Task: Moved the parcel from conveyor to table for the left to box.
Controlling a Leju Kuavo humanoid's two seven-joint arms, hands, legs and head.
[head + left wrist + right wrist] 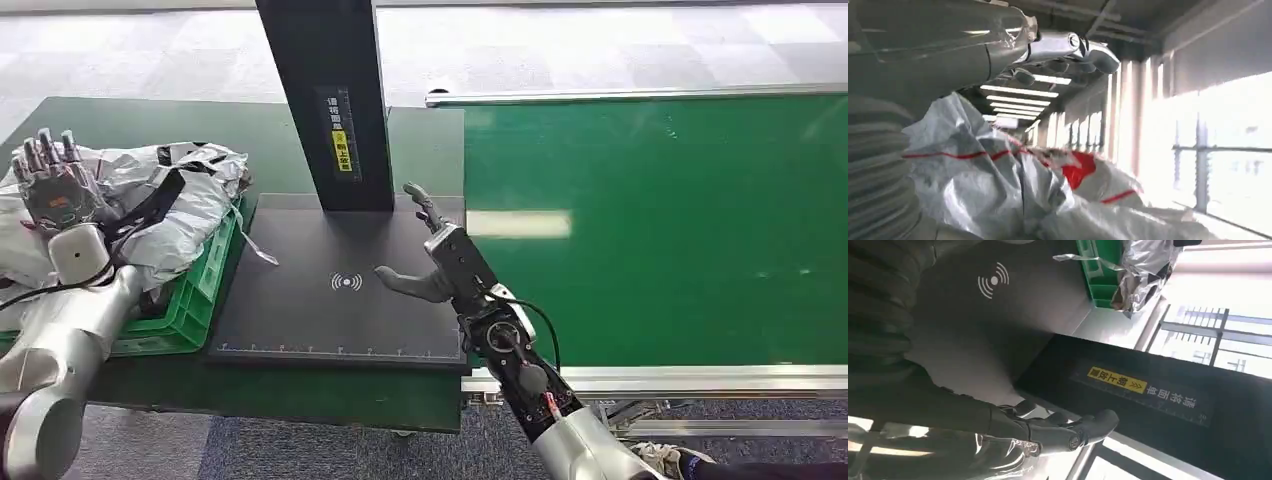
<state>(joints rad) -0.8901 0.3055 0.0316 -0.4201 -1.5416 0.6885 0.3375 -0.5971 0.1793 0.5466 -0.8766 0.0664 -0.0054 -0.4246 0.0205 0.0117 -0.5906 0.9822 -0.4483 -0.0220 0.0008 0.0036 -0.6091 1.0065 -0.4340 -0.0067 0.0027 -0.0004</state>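
Atop green crate (190, 300), crumpled parcel (150, 195) lying crosswise, left hand (55, 185) above

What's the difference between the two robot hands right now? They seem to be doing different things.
The left robot hand is raised over the crumpled silver parcels heaped in the green crate, fingers pointing up and spread; the right robot hand is over the black scanner pad. The left is seen from its back; the right is turned sideways, thumb sticking out toward the pad's wireless symbol. Both look empty, on silver arms.
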